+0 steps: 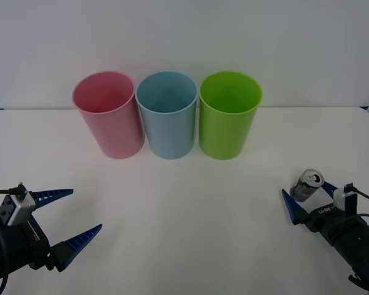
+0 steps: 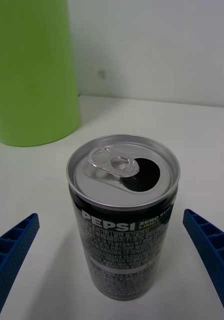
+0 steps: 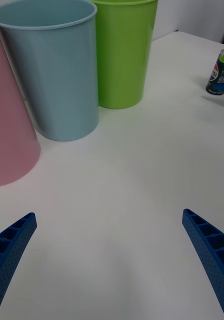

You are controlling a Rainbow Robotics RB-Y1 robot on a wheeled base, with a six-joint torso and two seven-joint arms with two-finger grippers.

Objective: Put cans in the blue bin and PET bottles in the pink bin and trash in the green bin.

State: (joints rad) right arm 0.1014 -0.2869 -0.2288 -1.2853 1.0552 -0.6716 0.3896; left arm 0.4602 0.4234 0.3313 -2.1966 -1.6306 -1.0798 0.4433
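- We see the can (image 1: 308, 185) standing upright on the white counter (image 1: 190, 221) at about four o'clock, its pull-tab top open, well apart from the bins.
- Our right gripper (image 1: 309, 198) sits around the can with its blue fingers (image 2: 208, 250) spread, one on each side and neither touching it.
- Our left gripper (image 1: 66, 221) waits at about eight o'clock, its fingers spread wide over bare counter.
- At twelve o'clock three bins stand in a row, nearly touching: the pink bin (image 1: 107, 114) toward eleven, the blue bin (image 1: 167, 114) in the middle, and the green bin (image 1: 229, 114) toward one, nearest the can.
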